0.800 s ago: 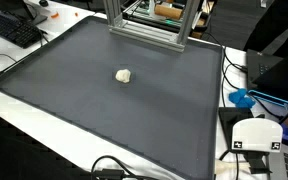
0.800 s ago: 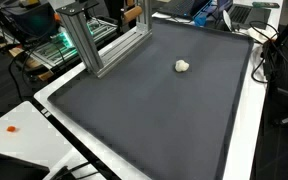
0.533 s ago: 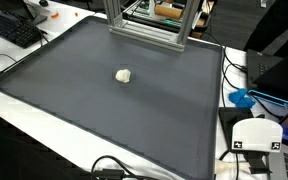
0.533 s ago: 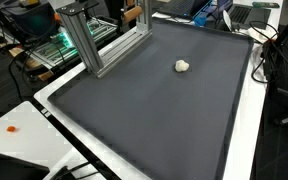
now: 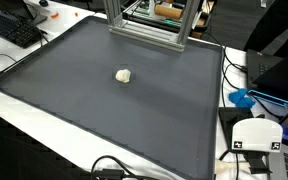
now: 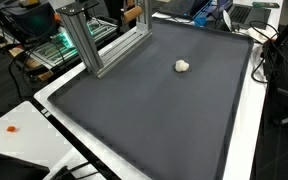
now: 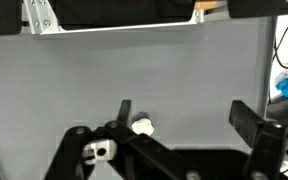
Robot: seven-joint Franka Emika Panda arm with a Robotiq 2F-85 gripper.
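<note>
A small cream-white lump lies alone on the dark grey mat, seen in both exterior views [image 5: 124,75] [image 6: 182,66]. Neither exterior view shows the arm or the gripper. In the wrist view my gripper [image 7: 184,112] hangs high above the mat, open, its two dark fingers far apart with nothing between them. The white lump [image 7: 142,126] appears just beside the left fingertip [image 7: 125,108], far below it on the mat.
The mat [image 5: 134,110] is rimmed by white table edges [image 6: 249,120]. An aluminium frame stands at its far side [image 5: 144,20] [image 6: 94,40]. A keyboard [image 5: 12,28], cables [image 5: 114,168], a blue object [image 5: 242,98] and a white box [image 5: 256,138] lie around the mat.
</note>
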